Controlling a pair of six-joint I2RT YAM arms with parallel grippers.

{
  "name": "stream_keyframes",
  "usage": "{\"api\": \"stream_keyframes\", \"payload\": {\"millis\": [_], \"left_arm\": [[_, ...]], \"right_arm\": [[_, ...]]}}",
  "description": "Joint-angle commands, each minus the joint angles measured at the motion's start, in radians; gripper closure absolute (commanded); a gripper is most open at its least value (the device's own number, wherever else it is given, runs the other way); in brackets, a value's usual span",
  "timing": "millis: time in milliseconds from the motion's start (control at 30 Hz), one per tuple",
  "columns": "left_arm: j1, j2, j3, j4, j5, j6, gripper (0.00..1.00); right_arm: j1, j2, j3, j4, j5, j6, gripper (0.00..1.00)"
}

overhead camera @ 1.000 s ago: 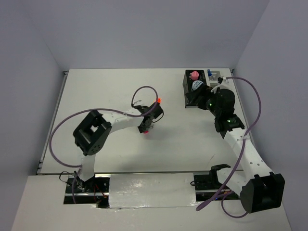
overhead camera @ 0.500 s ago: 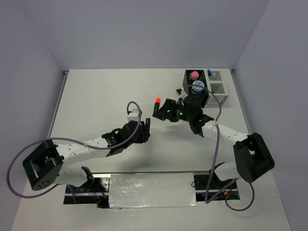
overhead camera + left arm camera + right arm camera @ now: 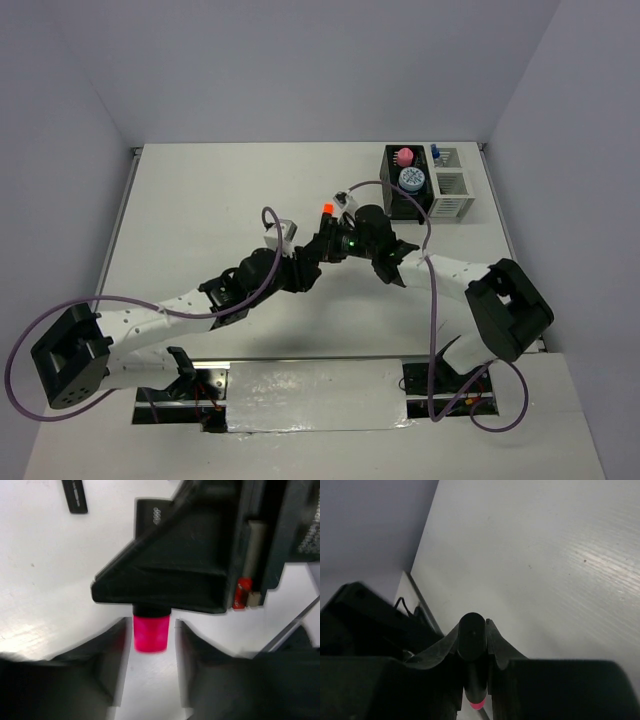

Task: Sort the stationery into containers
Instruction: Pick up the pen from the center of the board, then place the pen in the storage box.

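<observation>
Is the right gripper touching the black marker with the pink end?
Touching. Right wrist view: right gripper fingers clamp the black pink-ended marker on both sides.

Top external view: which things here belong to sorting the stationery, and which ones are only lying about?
For the job: pink-ended black marker, clamped in the right tool, left tool open around its end; orange-ended marker; blue tape roll and pink-capped tube in the black box; white box.
Just lying about: purple cables; white panel at the near edge.
</observation>
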Motion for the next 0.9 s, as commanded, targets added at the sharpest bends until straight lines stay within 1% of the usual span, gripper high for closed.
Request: {"api": "stream_keyframes", "payload": {"millis": [0,33,67,133,167,200,233,267,333,367,467,567,667,767,833,867], "left_arm": [[-0.003,-0.003,0.043,-0.007,-0.017,0.004,0.14],[-0.005,-0.006,0.052,-0.037,-0.035,-0.002,0.01],[-0.005,-0.009,0.063,-0.064,-0.049,-0.002,0.01],[-0.003,-0.012,0.113,-0.178,-0.071,-0.001,0.01],[-0.003,-0.014,0.13,-0.22,-0.074,0.002,0.01],[-0.003,-0.017,0.15,-0.283,-0.068,0.008,0.01],[-0.003,-0.023,0.153,-0.307,-0.068,0.011,0.01],[-0.003,-0.032,0.159,-0.333,-0.077,0.005,0.01],[-0.003,-0.04,0.161,-0.399,-0.101,0.001,0.01],[-0.003,-0.044,0.161,-0.414,-0.105,0.001,0.01],[-0.002,-0.041,0.17,-0.448,-0.094,0.01,0.01],[-0.003,-0.035,0.157,-0.427,-0.037,0.034,0.01],[-0.003,-0.035,0.118,-0.368,0.029,0.051,0.01],[-0.002,-0.037,0.092,-0.345,0.037,0.056,0.01],[-0.003,-0.031,0.1,-0.348,0.024,0.062,0.01],[-0.003,-0.028,0.104,-0.359,0.014,0.065,0.01]], "right_arm": [[-0.01,-0.02,0.044,0.069,0.027,-0.04,1.0],[-0.024,-0.029,0.058,0.042,0.062,-0.054,1.0],[-0.062,-0.039,0.065,0.025,0.085,-0.071,1.0],[-0.123,-0.077,0.093,-0.032,0.131,-0.124,1.0],[-0.2,-0.091,0.108,-0.062,0.195,-0.165,1.0],[-0.237,-0.117,0.143,-0.113,0.231,-0.19,1.0],[-0.275,-0.129,0.16,-0.138,0.272,-0.219,1.0],[-0.336,-0.14,0.203,-0.162,0.395,-0.285,1.0],[-0.384,-0.146,0.251,-0.211,0.537,-0.359,1.0],[-0.426,-0.139,0.297,-0.221,0.678,-0.411,1.0],[-0.487,-0.08,0.378,-0.214,0.812,-0.471,1.0],[-0.553,-0.025,0.421,-0.222,0.846,-0.488,1.0],[-0.593,0.007,0.423,-0.155,0.861,-0.506,0.99],[-0.619,0.059,0.45,-0.158,0.878,-0.517,0.98],[-0.631,0.098,0.46,-0.158,0.889,-0.517,0.97],[-0.631,0.108,0.454,-0.143,0.892,-0.517,0.95]]}}
